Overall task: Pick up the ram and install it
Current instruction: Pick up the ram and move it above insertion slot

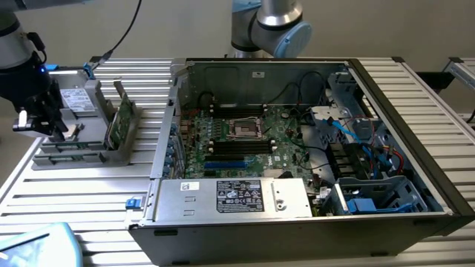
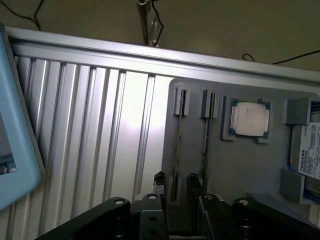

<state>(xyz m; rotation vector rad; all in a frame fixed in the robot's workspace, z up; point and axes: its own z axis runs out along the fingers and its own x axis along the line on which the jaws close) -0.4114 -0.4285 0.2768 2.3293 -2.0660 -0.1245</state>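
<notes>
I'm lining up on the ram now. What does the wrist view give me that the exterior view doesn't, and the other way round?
Wrist view: two thin ram sticks edge-on in slots of the gray tray, a silver chip beside them, and the open fingers either side of one stick's line. Exterior view: the open computer case, its motherboard and the tall green card standing on the tray. Both: the gripper, the gray tray and the ribbed table.

Robotics lab or test workshop. Open computer case (image 1: 222,75) with bare motherboard (image 1: 290,139) on slatted aluminium-profile table (image 1: 82,194). Grey parts fixture (image 1: 67,150) just beside case, at exterior view's left. Industrial robot arm (image 1: 271,25) behind case.
</notes>
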